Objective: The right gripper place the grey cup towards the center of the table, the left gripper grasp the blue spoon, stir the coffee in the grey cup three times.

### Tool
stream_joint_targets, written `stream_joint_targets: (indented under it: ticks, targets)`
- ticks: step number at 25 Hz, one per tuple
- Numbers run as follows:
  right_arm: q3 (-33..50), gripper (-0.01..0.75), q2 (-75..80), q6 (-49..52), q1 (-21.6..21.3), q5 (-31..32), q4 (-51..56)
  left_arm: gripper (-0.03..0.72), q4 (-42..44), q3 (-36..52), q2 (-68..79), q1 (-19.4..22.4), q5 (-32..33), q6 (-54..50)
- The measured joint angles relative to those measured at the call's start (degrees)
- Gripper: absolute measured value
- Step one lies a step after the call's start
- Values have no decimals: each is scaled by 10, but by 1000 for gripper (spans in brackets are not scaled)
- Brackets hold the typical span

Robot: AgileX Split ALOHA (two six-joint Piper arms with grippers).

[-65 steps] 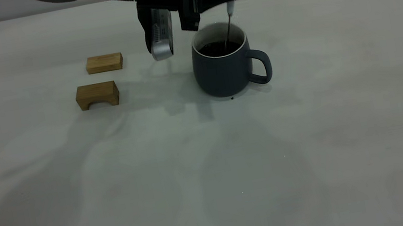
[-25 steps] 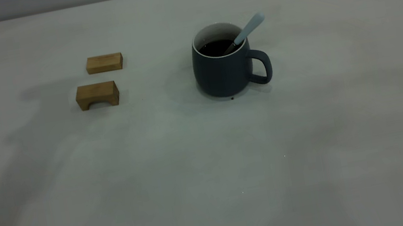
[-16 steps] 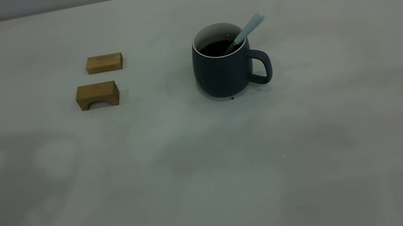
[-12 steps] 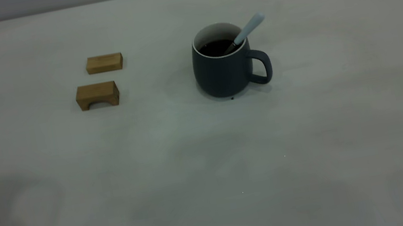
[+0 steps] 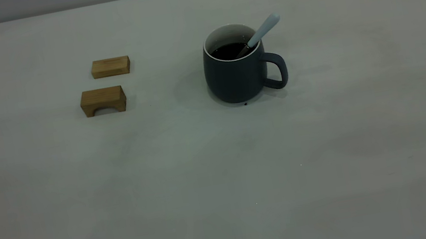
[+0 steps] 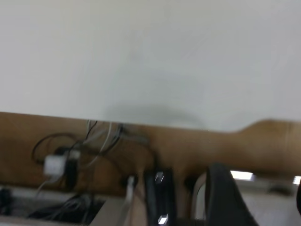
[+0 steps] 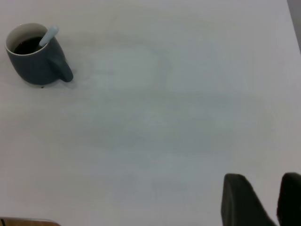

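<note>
The grey cup (image 5: 236, 76) stands on the table (image 5: 221, 170) a little right of the middle, its handle pointing right. Dark coffee (image 5: 227, 51) fills it. The blue spoon (image 5: 265, 28) leans free on the cup's rim above the handle, its bowl in the coffee. Neither gripper shows in the exterior view. My right gripper (image 7: 265, 181) hovers far from the cup (image 7: 35, 66) and spoon (image 7: 48, 36), open by a narrow gap and holding nothing. My left gripper (image 6: 258, 179) is off past the table edge, open and empty.
Two brown wooden blocks lie left of the cup: a flat one (image 5: 110, 67) behind and an arched one (image 5: 103, 100) in front. A tiny black speck (image 5: 245, 104) sits at the cup's base. Cables (image 6: 70, 160) hang beyond the table edge in the left wrist view.
The left gripper, which held the spoon upright in the cup, has let go and left the exterior view. The spoon now leans on the rim. The arm's shadow has slid off the table.
</note>
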Motion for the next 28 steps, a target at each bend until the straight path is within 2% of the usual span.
stream_joint_targets:
  ticks: [4,10,19,28]
  targets:
    - [0,237,0,0,0,0,0,446,-27,11,-88,58,-1,52]
    - [0,237,0,0,0,0,0,446,-54,15,-204,99,3,97]
    - [0,237,0,0,0,0,0,446,-106,21,-298,102,15,175]
    - [0,237,0,0,0,0,0,446,-109,21,-299,102,16,181]
